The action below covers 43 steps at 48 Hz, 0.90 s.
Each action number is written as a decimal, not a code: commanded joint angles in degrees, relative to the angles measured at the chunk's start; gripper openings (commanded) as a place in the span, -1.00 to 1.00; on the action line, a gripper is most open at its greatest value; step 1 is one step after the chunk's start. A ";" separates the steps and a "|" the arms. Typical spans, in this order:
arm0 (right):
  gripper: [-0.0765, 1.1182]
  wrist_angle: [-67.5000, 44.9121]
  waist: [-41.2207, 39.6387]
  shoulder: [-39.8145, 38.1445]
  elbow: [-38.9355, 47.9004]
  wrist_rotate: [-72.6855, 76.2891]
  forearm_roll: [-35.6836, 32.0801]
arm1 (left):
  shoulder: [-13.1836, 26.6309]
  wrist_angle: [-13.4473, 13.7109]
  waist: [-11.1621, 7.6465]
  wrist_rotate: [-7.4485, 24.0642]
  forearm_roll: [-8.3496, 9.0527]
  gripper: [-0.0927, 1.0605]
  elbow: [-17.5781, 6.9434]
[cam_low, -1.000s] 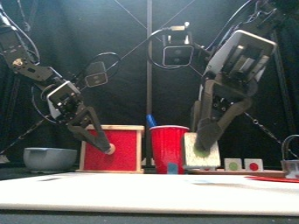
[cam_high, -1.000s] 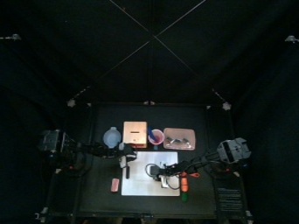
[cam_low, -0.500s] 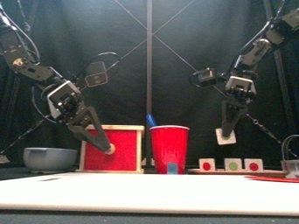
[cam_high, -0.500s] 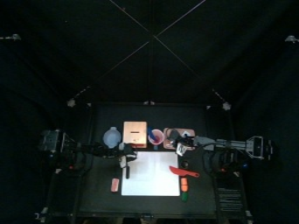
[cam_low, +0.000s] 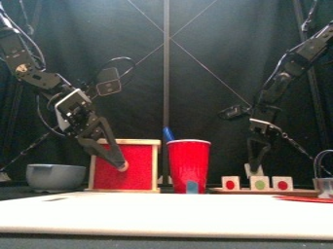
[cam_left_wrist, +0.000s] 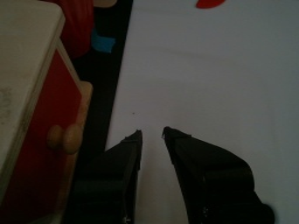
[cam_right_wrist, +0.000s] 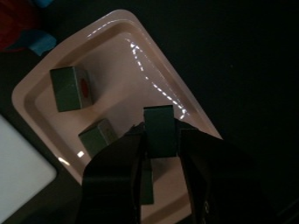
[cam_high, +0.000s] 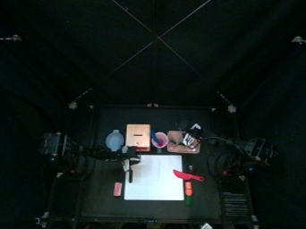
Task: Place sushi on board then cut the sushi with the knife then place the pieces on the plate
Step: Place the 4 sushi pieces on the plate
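Observation:
The pink tray (cam_right_wrist: 128,79) stands at the back right of the table, behind the white board (cam_high: 156,179). Three dark green sushi pieces (cam_right_wrist: 70,87) lie on the tray. My right gripper (cam_right_wrist: 160,131) hangs just over the tray (cam_high: 183,141), shut on a fourth sushi piece (cam_right_wrist: 159,118). In the front view the right gripper (cam_low: 256,163) stands above the row of pieces (cam_low: 231,182). The red knife (cam_high: 189,176) lies at the board's right edge. My left gripper (cam_left_wrist: 151,133) rests low over the board's left edge, jaws open and empty.
The wooden box (cam_high: 138,137) with its red drawer front (cam_low: 127,165), the red cup (cam_low: 189,163) holding the blue knife (cam_low: 166,133), and the blue-grey bowl (cam_low: 55,176) line the back. A small green thing (cam_high: 189,193) sits by the board's front right corner.
My right gripper has moved from over the board back to the pink tray with a sushi piece. The left arm has not moved.

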 commanded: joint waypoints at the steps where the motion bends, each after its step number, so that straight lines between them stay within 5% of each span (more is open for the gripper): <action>1: 0.25 -2.37 -0.97 1.41 -0.44 0.00 -0.26 | -1.58 1.14 0.26 0.09 0.18 0.36 -0.88; 17: 0.45 -4.48 -2.81 5.54 -1.05 -0.09 -1.14 | -2.64 2.55 0.35 0.18 0.44 0.36 -0.70; 43: 0.45 -5.01 -2.29 -2.99 -4.48 -0.09 -4.39 | -2.29 2.90 0.79 -0.09 1.05 0.36 -0.09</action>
